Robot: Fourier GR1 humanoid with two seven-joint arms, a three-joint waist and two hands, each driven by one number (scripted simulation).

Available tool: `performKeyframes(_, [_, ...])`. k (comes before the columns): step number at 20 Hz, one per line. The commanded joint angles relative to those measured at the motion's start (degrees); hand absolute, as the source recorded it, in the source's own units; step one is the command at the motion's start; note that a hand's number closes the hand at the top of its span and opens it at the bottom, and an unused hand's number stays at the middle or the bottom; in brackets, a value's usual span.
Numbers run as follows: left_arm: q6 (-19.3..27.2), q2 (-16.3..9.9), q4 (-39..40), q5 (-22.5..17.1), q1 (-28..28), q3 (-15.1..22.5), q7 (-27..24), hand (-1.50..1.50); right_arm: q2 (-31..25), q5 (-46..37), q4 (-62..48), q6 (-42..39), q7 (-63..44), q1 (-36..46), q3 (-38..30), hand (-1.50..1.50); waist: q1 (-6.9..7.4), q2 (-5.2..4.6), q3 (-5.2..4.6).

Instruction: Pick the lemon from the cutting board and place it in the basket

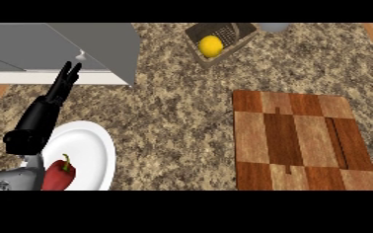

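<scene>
- The lemon (210, 45) lies in the basket (244, 31), well apart from the board (299, 140).
- Left robot hand (64, 81) rests released, fingers straight; right is out of view.
- Risk: a nudged basket could tip the lemon onto the counter (175, 123).

lemon (210, 46) in basket (244, 31), bare cutting board (300, 140), left robot hand (62, 84) resting

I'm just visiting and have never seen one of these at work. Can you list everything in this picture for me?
lemon: one, yellow, inside the basket
basket: one, brown, top centre of the counter
cutting board: one, brown wood, at right
plate: one, white, lower left
red pepper: one, on the plate
cabinet: one, grey, top left
counter: speckled stone
left hand: one, black, fingers straight, in front of the cabinet
</scene>
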State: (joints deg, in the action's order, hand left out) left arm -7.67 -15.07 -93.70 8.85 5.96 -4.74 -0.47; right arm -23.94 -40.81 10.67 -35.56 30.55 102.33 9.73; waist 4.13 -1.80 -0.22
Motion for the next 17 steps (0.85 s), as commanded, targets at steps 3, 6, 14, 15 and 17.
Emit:
performKeyframes(3, [1.0,0.4,0.5,0.9,4.5,0.3,0.2,0.00,0.3,10.8,-6.3,-7.8,-2.3,2.3,-10.9,-1.50,-1.07,0.29,0.11])
performKeyframes(6, [0.3,0.7,1.0,0.2,5.1,0.4,-0.3,0.00,-2.6,15.8,-9.1,-3.4,-8.2,3.1,-16.5,-1.50,-0.54,-0.65,0.05])
performKeyframes(14, [-0.4,0.0,0.3,0.2,5.4,-0.1,-0.6,0.00,-9.6,23.5,-10.6,3.4,-19.6,1.3,-24.2,-1.50,0.82,-1.58,0.09])
performKeyframes(15, [-0.6,0.8,-1.3,0.1,5.3,1.0,-0.1,0.00,-10.7,24.1,-10.6,4.2,-20.3,1.5,-24.9,-1.50,1.36,-1.68,0.14])
performKeyframes(17, [-0.6,1.2,-1.9,-0.3,4.2,0.9,-0.4,0.00,-13.3,24.5,-10.7,4.2,-19.6,-0.9,-25.2,-1.50,1.83,-1.95,0.22])
